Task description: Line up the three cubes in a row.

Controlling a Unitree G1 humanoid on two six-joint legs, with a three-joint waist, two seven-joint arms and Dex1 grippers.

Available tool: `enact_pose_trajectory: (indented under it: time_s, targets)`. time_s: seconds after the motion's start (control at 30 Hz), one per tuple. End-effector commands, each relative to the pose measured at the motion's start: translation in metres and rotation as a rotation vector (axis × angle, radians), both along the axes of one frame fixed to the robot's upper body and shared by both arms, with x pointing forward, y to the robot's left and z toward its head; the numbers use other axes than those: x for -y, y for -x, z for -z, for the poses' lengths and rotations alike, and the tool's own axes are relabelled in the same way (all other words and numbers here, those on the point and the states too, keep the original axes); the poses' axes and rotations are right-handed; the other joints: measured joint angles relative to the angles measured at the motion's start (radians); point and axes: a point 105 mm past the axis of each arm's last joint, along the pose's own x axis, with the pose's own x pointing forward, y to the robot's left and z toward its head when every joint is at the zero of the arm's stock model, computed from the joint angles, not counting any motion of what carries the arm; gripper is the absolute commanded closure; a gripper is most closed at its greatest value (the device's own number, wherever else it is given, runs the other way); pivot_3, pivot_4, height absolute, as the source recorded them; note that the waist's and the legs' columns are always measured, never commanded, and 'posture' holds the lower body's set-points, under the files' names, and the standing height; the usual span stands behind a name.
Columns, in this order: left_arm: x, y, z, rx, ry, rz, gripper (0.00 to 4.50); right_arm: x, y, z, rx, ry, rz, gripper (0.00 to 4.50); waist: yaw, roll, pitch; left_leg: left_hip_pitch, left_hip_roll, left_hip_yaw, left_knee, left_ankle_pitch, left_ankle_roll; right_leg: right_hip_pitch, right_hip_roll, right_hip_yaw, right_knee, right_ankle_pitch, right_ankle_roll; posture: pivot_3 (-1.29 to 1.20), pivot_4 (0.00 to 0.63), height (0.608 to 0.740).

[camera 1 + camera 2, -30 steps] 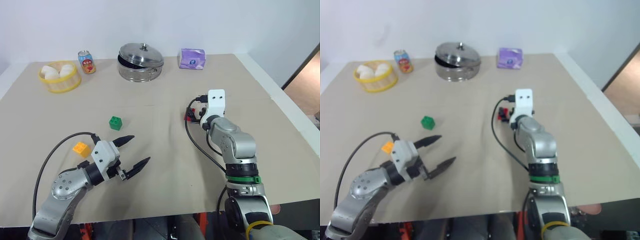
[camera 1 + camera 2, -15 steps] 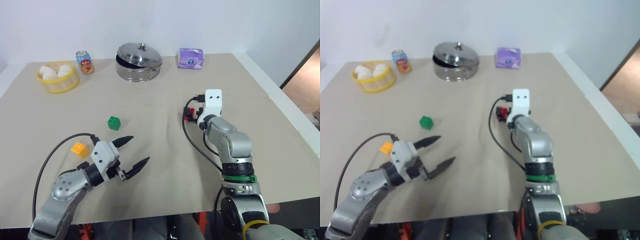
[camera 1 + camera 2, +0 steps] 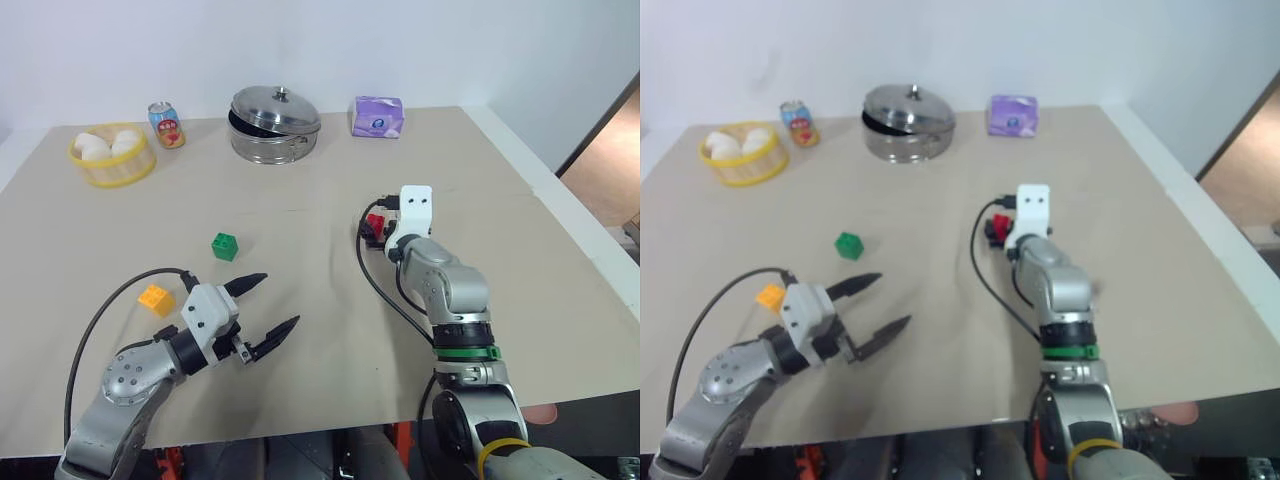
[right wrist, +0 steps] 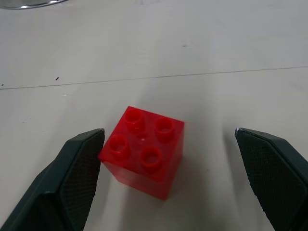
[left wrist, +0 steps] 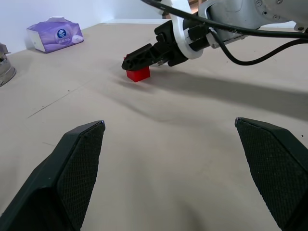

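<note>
The red cube (image 4: 143,151) sits on the tan table, studs up, between the open fingers of my right gripper (image 4: 168,132). One finger (image 4: 77,178) lies close against the cube's side, the other stands well apart from it. In the left eye view the red cube (image 3: 375,222) peeks out beside the right wrist. The green cube (image 3: 225,245) rests mid-table on the left, and the orange-yellow cube (image 3: 155,297) lies nearer the front left. My left gripper (image 3: 280,300) hovers open and empty to the right of the orange-yellow cube, below the green one.
Along the far edge stand a yellow basket (image 3: 112,168) of white round things, a soda can (image 3: 164,124), a lidded steel pot (image 3: 275,122) and a purple tissue pack (image 3: 378,116). The table's edge (image 3: 560,215) runs along the right.
My right gripper has slid slightly left and down, coming round the red cube. The left arm and the other cubes have stayed put; the head view has shifted a little.
</note>
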Motion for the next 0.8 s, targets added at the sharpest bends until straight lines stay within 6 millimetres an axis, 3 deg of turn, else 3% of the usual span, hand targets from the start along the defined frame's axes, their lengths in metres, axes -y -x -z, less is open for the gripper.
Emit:
enact_pose_trajectory:
  time_s: [0.03, 0.13, 0.33, 0.4, 0.5, 0.63, 0.8]
  targets:
    - [0.004, 0.006, -0.010, 0.043, 0.004, 0.016, 0.02, -0.010, -0.008, -0.012, 0.049, -0.008, -0.006, 0.00, -0.001, 0.000, 0.000, 0.000, 0.000, 0.000, 0.000, 0.000, 0.000, 0.000, 0.000, 0.000, 0.000, 0.000, 0.000, 0.00, 0.150, 0.740]
    - [0.004, 0.007, -0.009, 0.041, 0.004, 0.013, 0.02, -0.010, -0.012, -0.011, 0.038, -0.031, 0.017, 0.00, -0.001, 0.000, 0.000, 0.000, 0.001, 0.000, 0.000, 0.000, 0.000, 0.000, 0.002, 0.000, 0.000, 0.000, -0.001, 0.00, 0.150, 0.740]
    - [0.002, 0.006, -0.008, 0.035, 0.003, 0.005, 0.00, -0.007, -0.012, -0.011, 0.043, -0.025, 0.020, 1.40, -0.001, 0.000, 0.000, 0.000, 0.002, 0.000, 0.000, 0.000, 0.000, -0.001, 0.003, 0.000, 0.000, 0.000, -0.002, 0.00, 0.150, 0.740]
    - [0.002, 0.006, -0.007, 0.032, 0.002, 0.005, 0.00, -0.008, -0.010, -0.012, 0.052, -0.011, 0.012, 2.37, -0.001, 0.000, 0.000, 0.000, 0.003, 0.000, -0.001, 0.000, 0.000, -0.001, 0.003, 0.000, 0.000, 0.000, -0.002, 0.00, 0.150, 0.740]
    - [0.004, 0.005, -0.007, 0.031, 0.003, 0.008, 0.00, -0.007, -0.007, -0.012, 0.059, 0.007, 0.004, 3.19, -0.001, 0.000, 0.000, 0.000, 0.003, 0.000, -0.001, 0.000, 0.000, -0.002, 0.003, 0.001, 0.000, 0.000, -0.002, 0.00, 0.150, 0.740]
    - [0.003, 0.006, -0.005, 0.023, -0.001, 0.017, 0.00, -0.010, 0.000, -0.016, 0.085, 0.046, -0.073, 3.21, -0.001, 0.000, 0.000, 0.000, 0.003, 0.000, -0.001, 0.000, 0.000, -0.002, 0.004, 0.001, 0.000, 0.000, -0.003, 0.00, 0.150, 0.740]
    - [0.001, 0.011, -0.006, 0.004, 0.004, 0.053, 0.00, -0.027, 0.023, -0.030, 0.147, 0.108, -0.366, 3.21, -0.001, 0.000, 0.000, -0.002, 0.003, 0.001, -0.001, 0.000, 0.000, -0.006, 0.004, 0.002, 0.000, 0.000, -0.003, 0.00, 0.150, 0.740]
